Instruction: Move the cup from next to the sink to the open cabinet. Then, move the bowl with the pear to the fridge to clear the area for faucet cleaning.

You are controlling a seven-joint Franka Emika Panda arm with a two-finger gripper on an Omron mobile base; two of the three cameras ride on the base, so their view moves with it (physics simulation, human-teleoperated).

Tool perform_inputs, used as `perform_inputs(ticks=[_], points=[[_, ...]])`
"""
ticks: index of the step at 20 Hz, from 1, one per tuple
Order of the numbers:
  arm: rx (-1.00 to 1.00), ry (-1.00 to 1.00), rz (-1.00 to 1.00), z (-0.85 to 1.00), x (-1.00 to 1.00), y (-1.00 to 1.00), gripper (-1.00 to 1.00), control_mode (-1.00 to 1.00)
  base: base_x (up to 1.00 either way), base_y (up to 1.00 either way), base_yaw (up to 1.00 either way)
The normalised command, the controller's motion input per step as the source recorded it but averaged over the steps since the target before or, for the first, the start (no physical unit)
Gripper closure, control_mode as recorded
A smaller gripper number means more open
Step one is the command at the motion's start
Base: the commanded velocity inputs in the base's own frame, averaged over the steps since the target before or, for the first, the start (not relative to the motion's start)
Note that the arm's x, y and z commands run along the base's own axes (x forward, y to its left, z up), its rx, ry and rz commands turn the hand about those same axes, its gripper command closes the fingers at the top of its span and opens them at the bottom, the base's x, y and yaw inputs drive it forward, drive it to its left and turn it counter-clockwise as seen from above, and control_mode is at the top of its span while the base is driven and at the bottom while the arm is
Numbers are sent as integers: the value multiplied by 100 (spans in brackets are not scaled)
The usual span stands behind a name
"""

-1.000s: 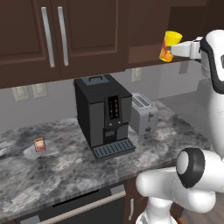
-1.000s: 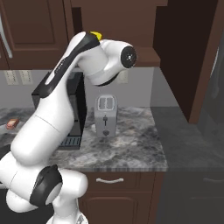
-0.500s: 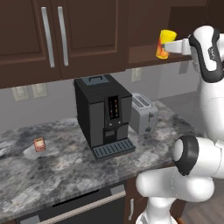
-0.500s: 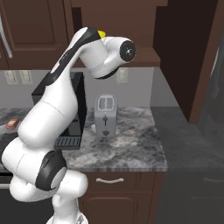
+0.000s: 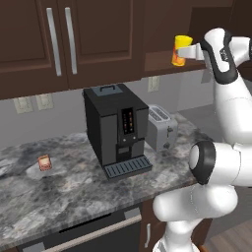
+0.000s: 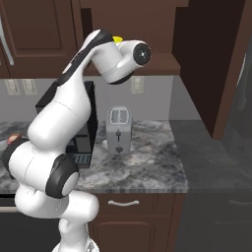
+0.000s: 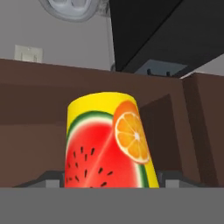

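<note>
Your arm has swung left over the last 1 s, carrying the cup [image 5: 182,50] toward the open cabinet [image 5: 170,61] | pincer [image 5: 186,51] clenched on the cup, raised at shelf-board height, far above the tabletop [image 5: 74,192] | step 1 nearly done: you still must set it down; bowl untouched.

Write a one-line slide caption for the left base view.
Gripper holds the cup at the open cabinet, above the toaster.

Place: home kitchen
Evidence: granite counter [image 5: 59,192], coffee machine [image 5: 115,130], toaster [image 6: 119,130], dark wood wall cabinets [image 5: 64,42]
</note>
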Motion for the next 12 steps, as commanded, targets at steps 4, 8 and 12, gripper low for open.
perform_inputs(ticks=[4,8,12], points=[[0,11,-3,-31,34,0,100,-100,0,0,0],[0,11,-2,-23,29,0,100,-100,0,0,0],[6,3,-5,57,6,0,100,-100,0,0,0]])
